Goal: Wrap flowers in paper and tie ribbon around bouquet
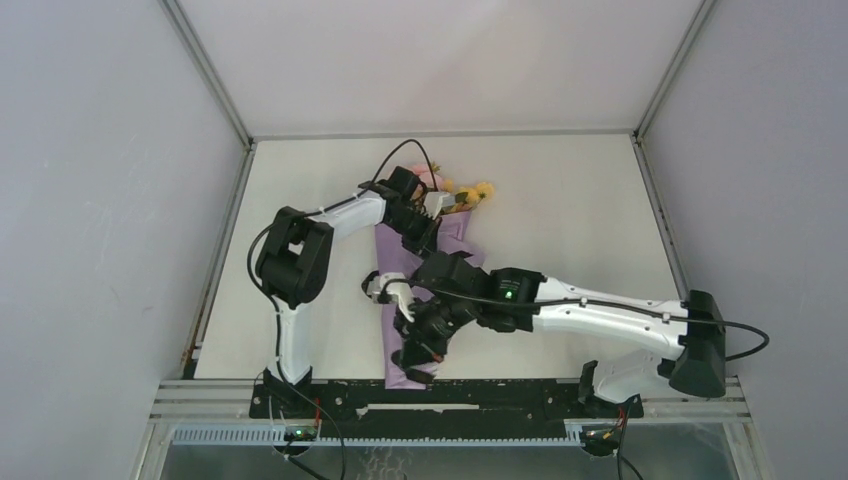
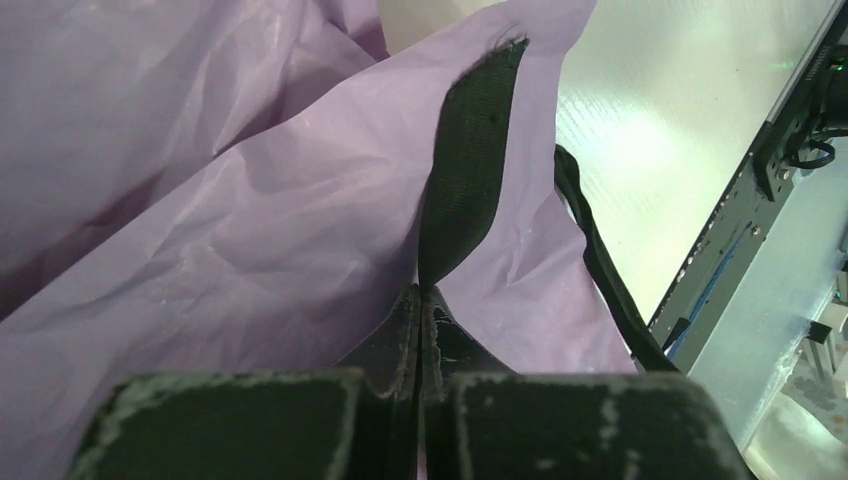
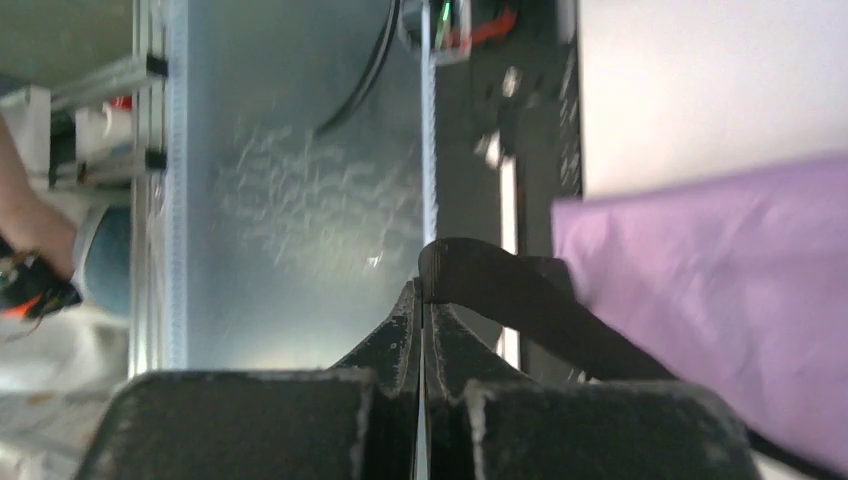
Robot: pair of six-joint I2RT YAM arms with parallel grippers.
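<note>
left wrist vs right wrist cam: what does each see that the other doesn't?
Left wrist only: crinkled folds of the paper filling most of the frame, and the ribbon standing up across them to its cut end.
Right wrist only: the ribbon doubled into a loop where it is gripped, and a blurred human forearm at the left edge.
Both: left gripper and right gripper each shut on the ribbon, with lilac paper alongside.

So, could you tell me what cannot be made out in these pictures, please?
Left wrist view: the ribbon disappears past the edge of the paper, so any knot is unseen.
Top view: the left arm hides some of the flowers; with the right arm, it covers the ribbon's path.
Right wrist view: the frame's edge cuts off the paper; everything beyond is blurred.
</note>
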